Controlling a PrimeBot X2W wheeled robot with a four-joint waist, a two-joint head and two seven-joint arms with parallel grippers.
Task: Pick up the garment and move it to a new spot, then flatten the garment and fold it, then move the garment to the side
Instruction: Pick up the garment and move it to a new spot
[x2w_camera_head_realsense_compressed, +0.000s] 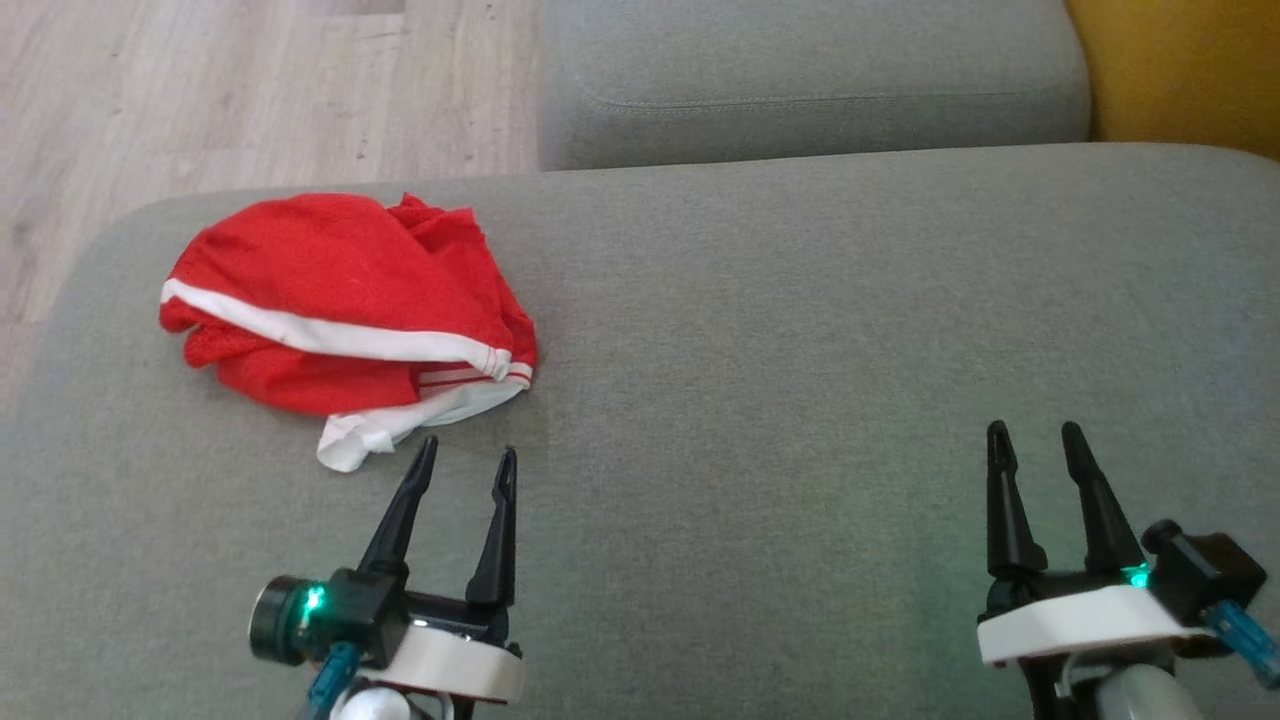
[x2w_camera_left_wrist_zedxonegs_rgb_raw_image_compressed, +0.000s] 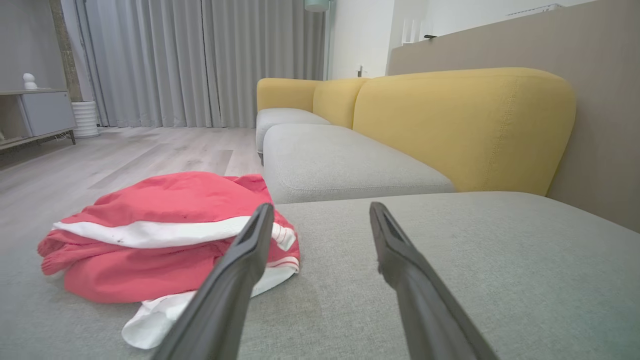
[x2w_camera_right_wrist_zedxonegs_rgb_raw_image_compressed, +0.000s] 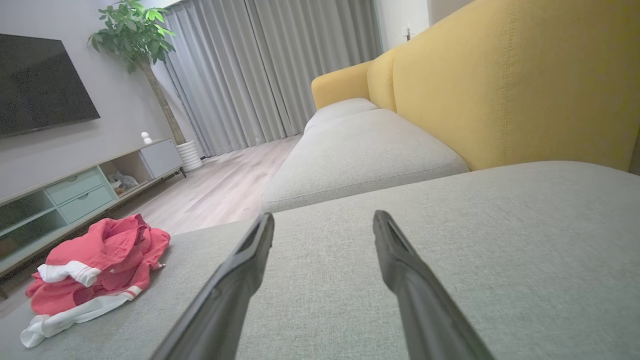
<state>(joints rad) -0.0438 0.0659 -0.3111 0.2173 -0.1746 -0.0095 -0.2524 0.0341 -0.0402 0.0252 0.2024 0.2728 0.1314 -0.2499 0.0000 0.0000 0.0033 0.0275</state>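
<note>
The garment (x2w_camera_head_realsense_compressed: 340, 310) is a red mesh piece with white bands, crumpled in a heap on the far left of the grey sofa cushion (x2w_camera_head_realsense_compressed: 800, 350). It also shows in the left wrist view as the garment (x2w_camera_left_wrist_zedxonegs_rgb_raw_image_compressed: 160, 235) and at the lower left of the right wrist view as the garment (x2w_camera_right_wrist_zedxonegs_rgb_raw_image_compressed: 95, 270). My left gripper (x2w_camera_head_realsense_compressed: 470, 462) stands open just short of the heap's white corner, nothing between its fingers. Far to the right, my right gripper (x2w_camera_head_realsense_compressed: 1035, 435) is open over bare cushion.
A second grey cushion (x2w_camera_head_realsense_compressed: 810, 80) lies beyond, with the yellow backrest (x2w_camera_head_realsense_compressed: 1180, 70) at the right. Wooden floor (x2w_camera_head_realsense_compressed: 200, 100) drops off past the cushion's far left edge. A TV cabinet (x2w_camera_right_wrist_zedxonegs_rgb_raw_image_compressed: 75, 190) and a potted plant (x2w_camera_right_wrist_zedxonegs_rgb_raw_image_compressed: 135, 30) stand across the room.
</note>
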